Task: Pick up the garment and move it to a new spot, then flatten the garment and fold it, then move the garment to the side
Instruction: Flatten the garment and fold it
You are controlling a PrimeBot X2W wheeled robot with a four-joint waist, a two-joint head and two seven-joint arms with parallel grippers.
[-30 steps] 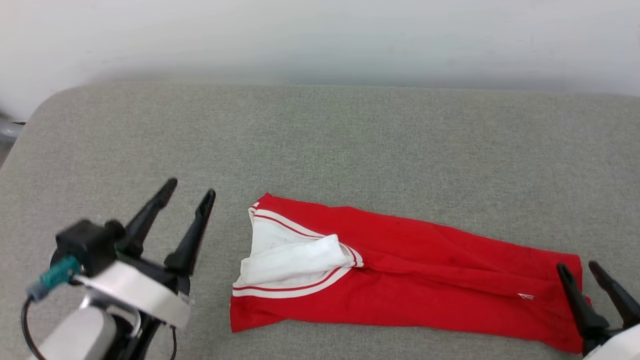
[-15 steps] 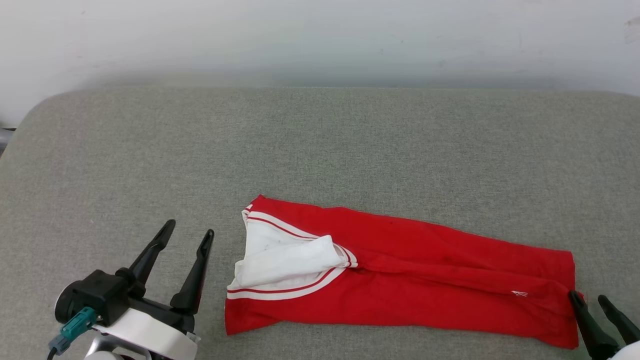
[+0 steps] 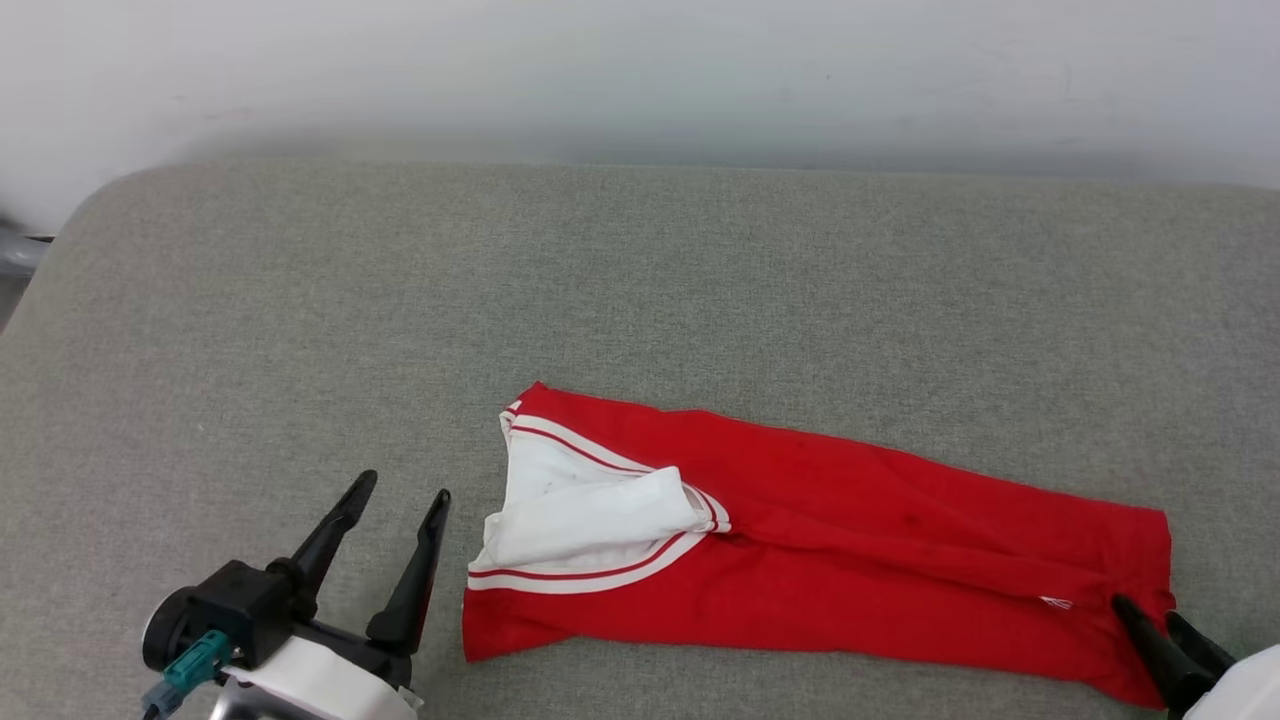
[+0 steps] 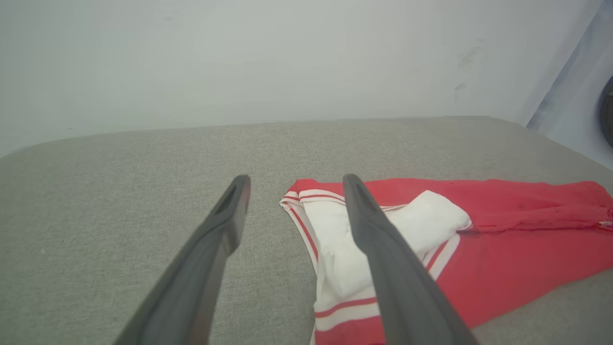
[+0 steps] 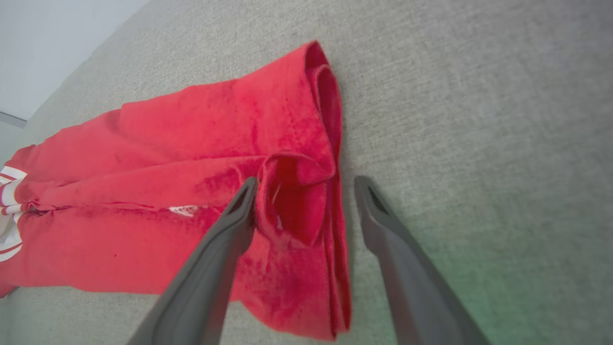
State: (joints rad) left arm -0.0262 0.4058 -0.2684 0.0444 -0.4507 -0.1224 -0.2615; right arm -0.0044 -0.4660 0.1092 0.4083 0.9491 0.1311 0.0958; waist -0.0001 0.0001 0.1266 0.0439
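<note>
The garment [image 3: 850, 560] lies on the grey cloth surface, folded into a long red strip. Its white sleeve and striped trim are at the left end; any lettering is hidden. My left gripper [image 3: 402, 490] stands open just left of the sleeve end, apart from it. In the left wrist view, the left gripper [image 4: 295, 179] frames the trim corner of the garment [image 4: 517, 249]. My right gripper [image 3: 1146, 612] is open at the strip's right end. In the right wrist view, the right gripper [image 5: 305, 181] straddles the bunched hem of the garment [image 5: 191, 139].
The grey padded surface [image 3: 640, 290] runs wide behind and left of the garment, with a rounded corner at the far left. A pale wall [image 3: 640, 70] rises behind it. A grey object [image 3: 18, 255] sits past the left edge.
Both grippers have come down toward the surface, staying open. The garment has not moved on the surface; the camera swayed a little and came back.
</note>
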